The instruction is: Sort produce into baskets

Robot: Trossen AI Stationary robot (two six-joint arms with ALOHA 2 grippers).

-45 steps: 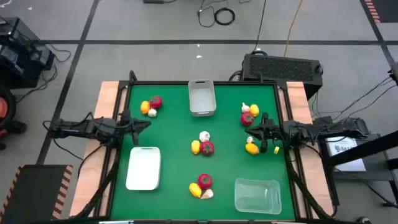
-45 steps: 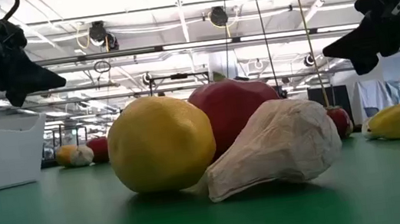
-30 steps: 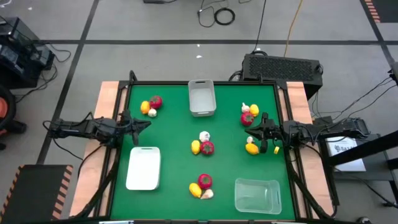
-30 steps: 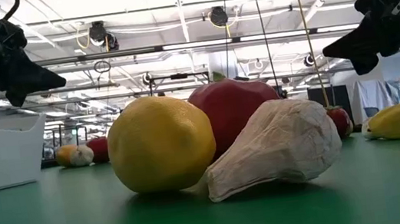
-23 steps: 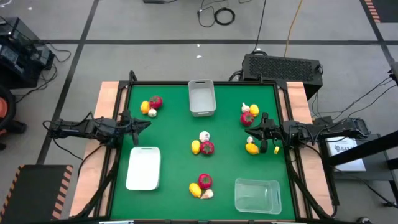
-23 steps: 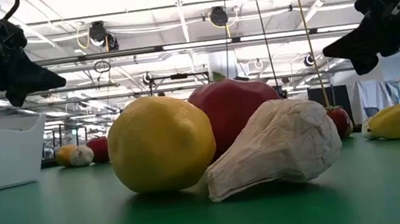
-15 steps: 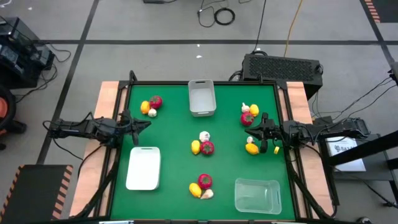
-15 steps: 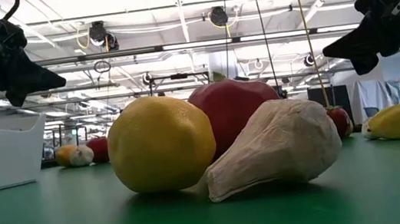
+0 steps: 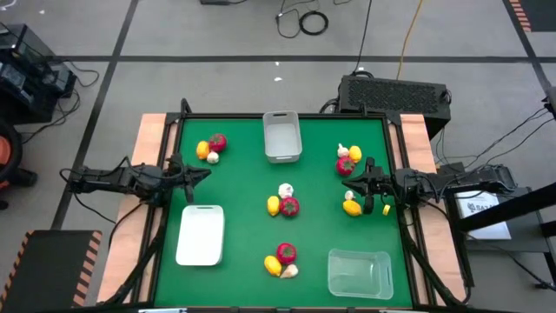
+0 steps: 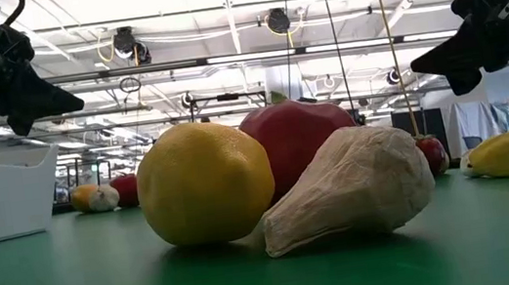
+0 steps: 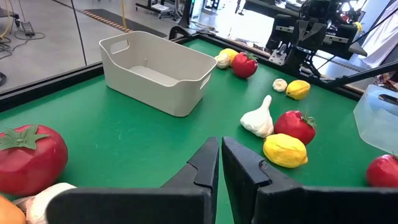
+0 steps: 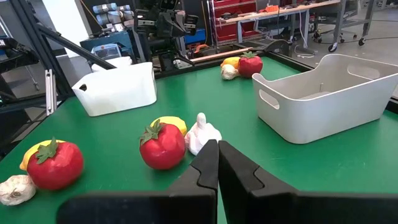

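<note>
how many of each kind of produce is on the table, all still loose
tomatoes: 4
lemons: 5
garlic bulbs: 5
total: 14, none in a basket

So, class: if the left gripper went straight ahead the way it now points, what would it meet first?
Probably the middle cluster. The left gripper, shut, aims across the table towards the lemon, with the garlic bulb and red piece beside it. Depth is unclear; it might pass above them.

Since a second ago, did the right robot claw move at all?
No. The right gripper sits by the same lemon near the table's right edge.
</note>
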